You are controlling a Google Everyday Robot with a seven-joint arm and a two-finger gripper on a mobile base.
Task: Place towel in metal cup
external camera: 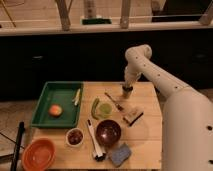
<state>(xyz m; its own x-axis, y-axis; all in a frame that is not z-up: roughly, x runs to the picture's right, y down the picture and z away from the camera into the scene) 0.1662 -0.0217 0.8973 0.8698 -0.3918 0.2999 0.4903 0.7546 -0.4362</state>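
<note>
My gripper is over the wooden table (pixel 145 137) near its far right edge. My gripper (pixel 127 86) points straight down, well above the table. A blue-grey folded piece (pixel 120 154), cloth or sponge, lies at the table's front edge, far from the gripper. I see no other towel.
A green tray (pixel 59 103) at the left holds an orange fruit (pixel 55 110). Mid-table are a green cup (pixel 104 109), a fork (pixel 114 102), a brush (pixel 132 116), a dark bowl (pixel 108 132) and a small bowl (pixel 75 136); an orange bowl (pixel 39 154) is at the front left corner.
</note>
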